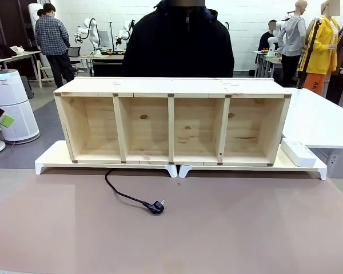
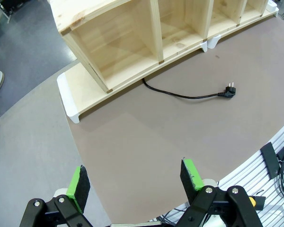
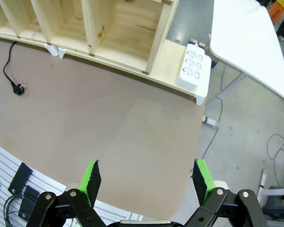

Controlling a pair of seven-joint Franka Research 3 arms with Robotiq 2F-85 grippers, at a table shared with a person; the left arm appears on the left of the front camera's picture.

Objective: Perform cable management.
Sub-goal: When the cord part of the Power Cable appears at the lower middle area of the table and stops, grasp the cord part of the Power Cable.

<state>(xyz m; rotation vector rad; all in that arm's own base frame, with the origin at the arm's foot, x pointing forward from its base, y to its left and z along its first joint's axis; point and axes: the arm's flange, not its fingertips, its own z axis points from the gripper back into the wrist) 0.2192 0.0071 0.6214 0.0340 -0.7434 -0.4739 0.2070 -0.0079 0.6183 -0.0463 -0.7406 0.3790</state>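
The black cable lies on the brown tabletop, running out from under the wooden shelf and ending in a chunky plug in front of the shelf's middle. In the left wrist view the cable curves far ahead of my left gripper, which hangs open and empty above the table's near left edge. My right gripper is open too, high over the table's right side, with the plug far off at the left. One green pad of the left gripper peeks in at the front view's left edge.
The four-compartment shelf stands on low white risers. A white power strip lies on the riser's right end, also the power strip. A person in a dark jacket stands behind the shelf. A white table adjoins at the right.
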